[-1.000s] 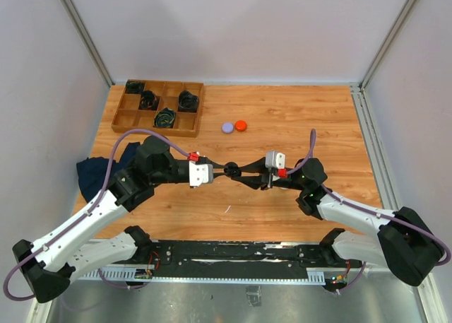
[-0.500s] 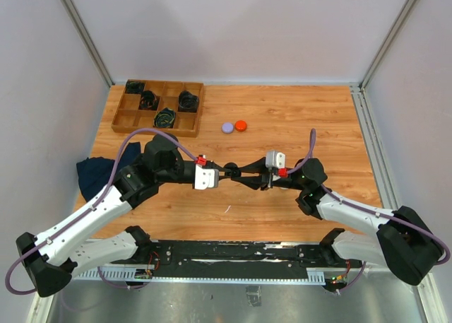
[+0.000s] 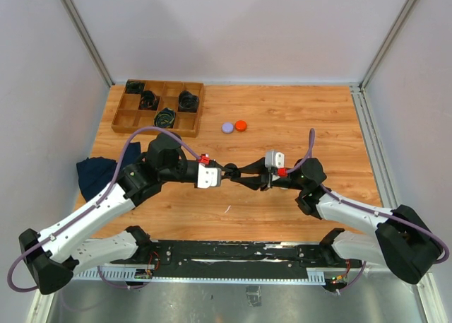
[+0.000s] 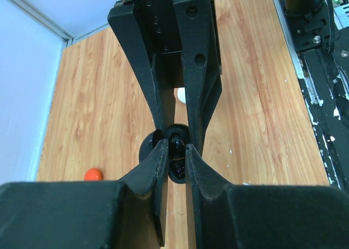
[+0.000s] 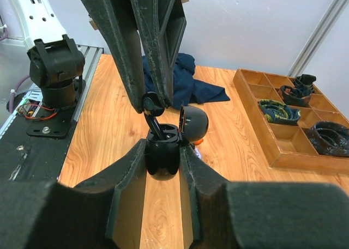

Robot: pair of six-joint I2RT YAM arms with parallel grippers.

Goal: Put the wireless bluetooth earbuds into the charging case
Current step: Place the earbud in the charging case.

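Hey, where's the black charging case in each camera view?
Top external: case at centre, between the gripper tips.
Left wrist: case lower centre, past the fingertips.
Right wrist: case centre, in the right gripper.
Landmark: left gripper, its tips at the case in all three, pinching an earbud.

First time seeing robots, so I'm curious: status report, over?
Left gripper shut on dark earbud, stem at the case mouth. Right gripper shut on black charging case, lid open. Nothing in the way.

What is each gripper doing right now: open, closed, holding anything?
Left gripper: closed on a dark earbud.
Right gripper: closed on the black charging case, its lid open.
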